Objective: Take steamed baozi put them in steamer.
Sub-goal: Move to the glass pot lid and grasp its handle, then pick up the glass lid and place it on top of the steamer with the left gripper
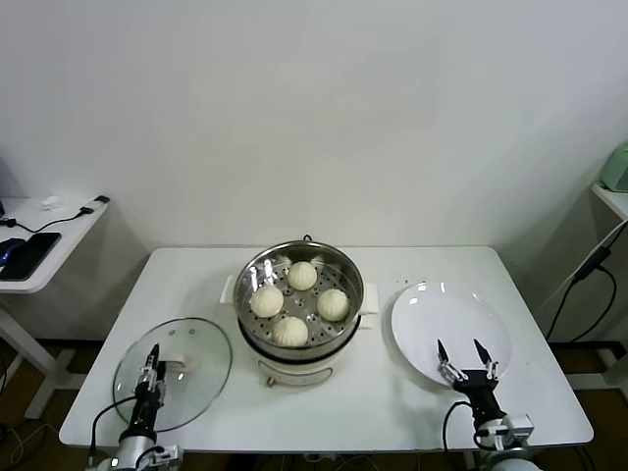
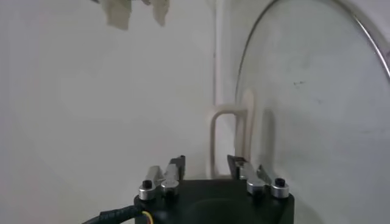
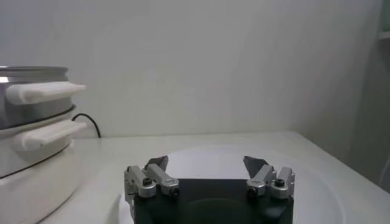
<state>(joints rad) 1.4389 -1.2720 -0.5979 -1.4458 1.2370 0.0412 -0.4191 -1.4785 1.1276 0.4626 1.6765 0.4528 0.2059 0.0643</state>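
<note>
White table [image 1: 196, 285] against plain wall. Four buns [image 1: 302, 276] already in steamer [image 1: 300, 312] in the middle, plate [image 1: 432, 314] bare. Job looks done, maybe just lid [image 1: 196, 378] left. Left gripper [image 1: 149, 369] half closed around lid handle [image 2: 228, 137], right gripper [image 1: 466, 361] spread wide over plate.

This looks like a test room or lab, not a real kitchen. A plain white table [image 1: 196, 285] stands against a bare white wall [image 1: 314, 108]. No cupboards, sink or stove show. Black cables [image 1: 589, 275] hang down past the table's right edge. Beyond the left edge, a small side desk [image 1: 44, 250] holds a dark flat gadget and a cable. A shelf [image 1: 613, 201] with a pale green thing sits far right.
</note>
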